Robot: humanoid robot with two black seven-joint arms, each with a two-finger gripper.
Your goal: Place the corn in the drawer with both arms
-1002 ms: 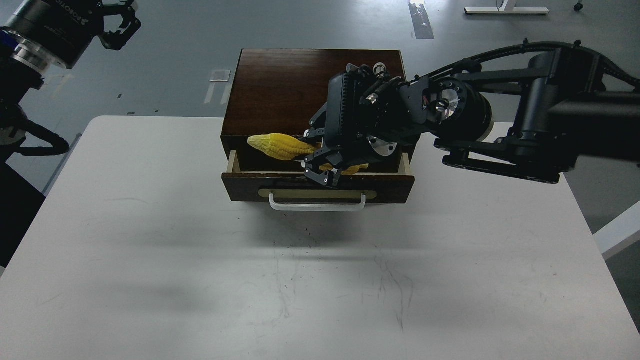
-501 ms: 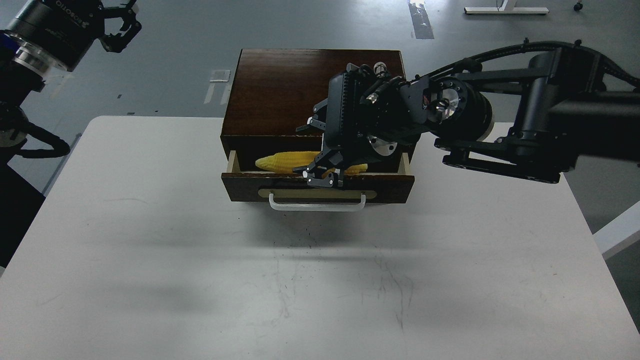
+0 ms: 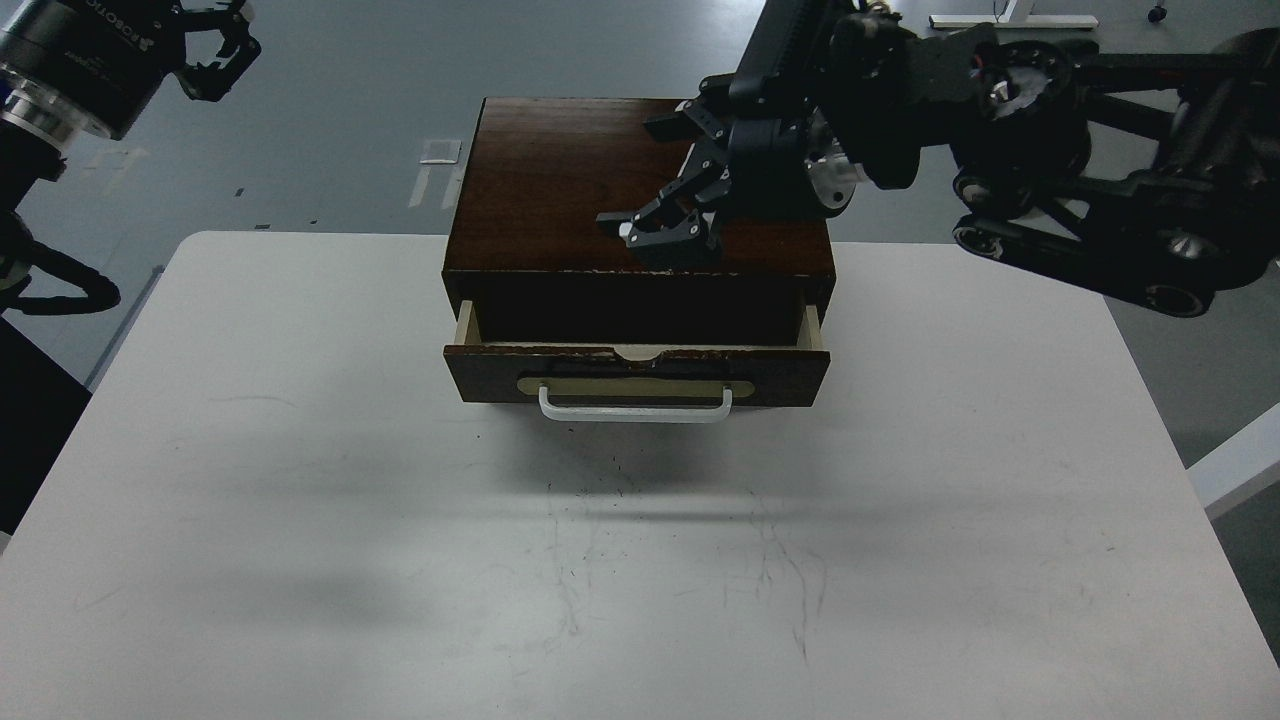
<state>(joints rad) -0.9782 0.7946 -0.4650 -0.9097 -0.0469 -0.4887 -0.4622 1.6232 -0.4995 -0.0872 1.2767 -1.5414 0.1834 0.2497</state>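
Observation:
The drawer [image 3: 780, 366] of the dark brown box [image 3: 560, 190] stands pulled out partway, with its white bar handle [image 3: 635, 406] facing me. Its inside is in dark shadow and the corn does not show anywhere in view. My right gripper [image 3: 668, 178] hangs above the front of the box top, open and empty, clear of the drawer. My left gripper [image 3: 218, 48] is up at the far left, off the table, open and empty.
The box stands at the far middle of the white table [image 3: 640, 560]. My right arm [image 3: 1050, 150] reaches in from the upper right, above the box's right side. Grey floor lies beyond the table.
My right gripper has let go of the corn in the drawer and lifted up and back to above the box top. The corn is no longer visible. The left arm shifted slightly left.

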